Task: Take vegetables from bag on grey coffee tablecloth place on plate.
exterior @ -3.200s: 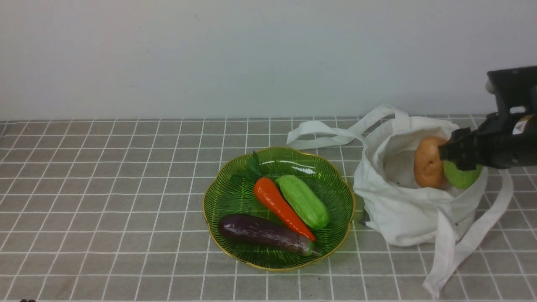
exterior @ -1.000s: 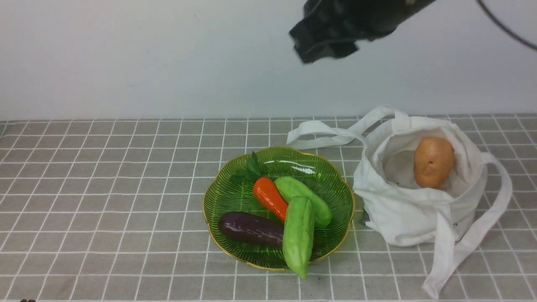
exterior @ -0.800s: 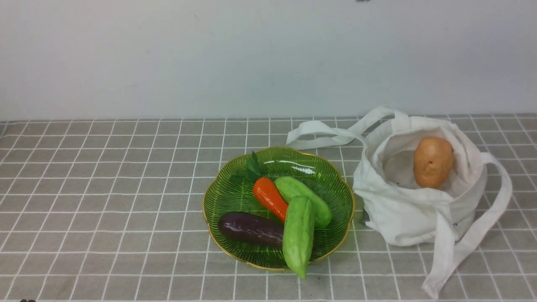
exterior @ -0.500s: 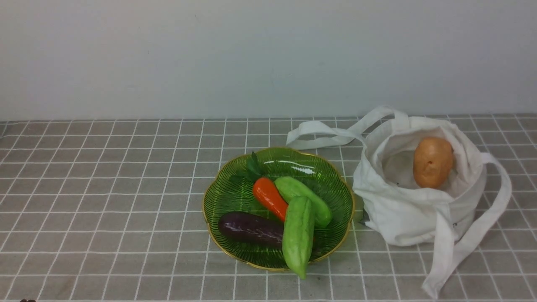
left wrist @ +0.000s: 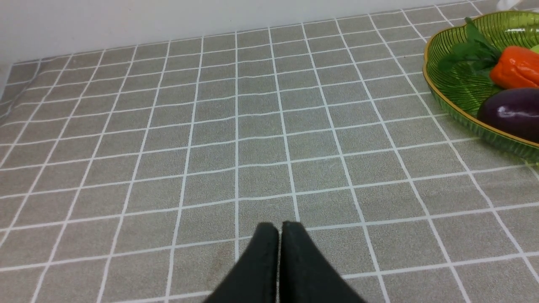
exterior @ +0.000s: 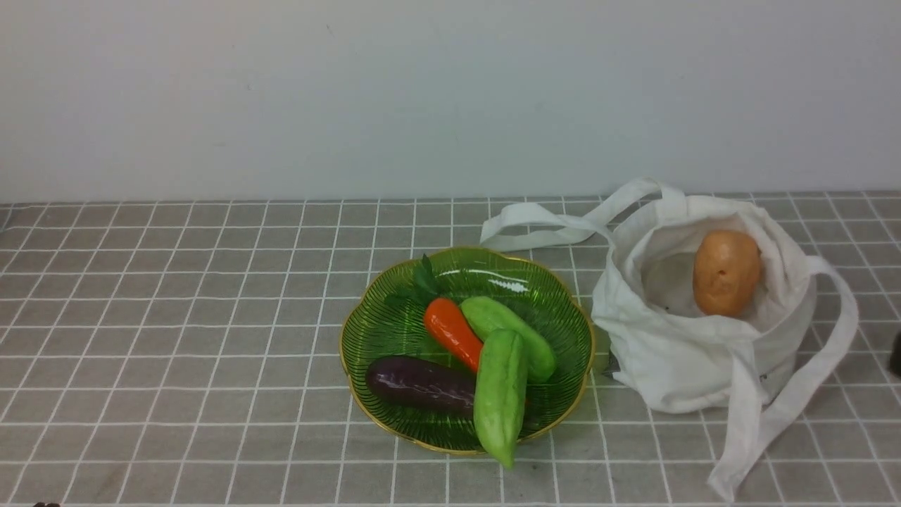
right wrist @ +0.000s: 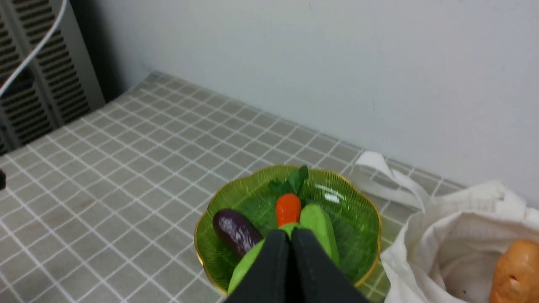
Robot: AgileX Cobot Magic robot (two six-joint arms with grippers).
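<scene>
Spotted toy potato [exterior: 726, 272] leaning inside cloth tote [exterior: 683, 366], right of glass dish [exterior: 380, 331]. Judged light, rigid, glossy-slick; best pinched across narrow middle. Found left gripper [left wrist: 280, 229] and right gripper [right wrist: 290, 236] pressed together, empty.

The plate [exterior: 383, 338] is ribbed, translucent green glass with a gold rim. The gourd [exterior: 500, 394], eggplant [exterior: 412, 382] and potato [exterior: 726, 272] look glossy plastic. The bag [exterior: 690, 366] and tablecloth [exterior: 176, 317] are matt cloth.

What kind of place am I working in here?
Probably a staged indoor tabletop test setup: grid-patterned tablecloth, bare wall, glossy toy-like potato in a cloth bag.
</scene>
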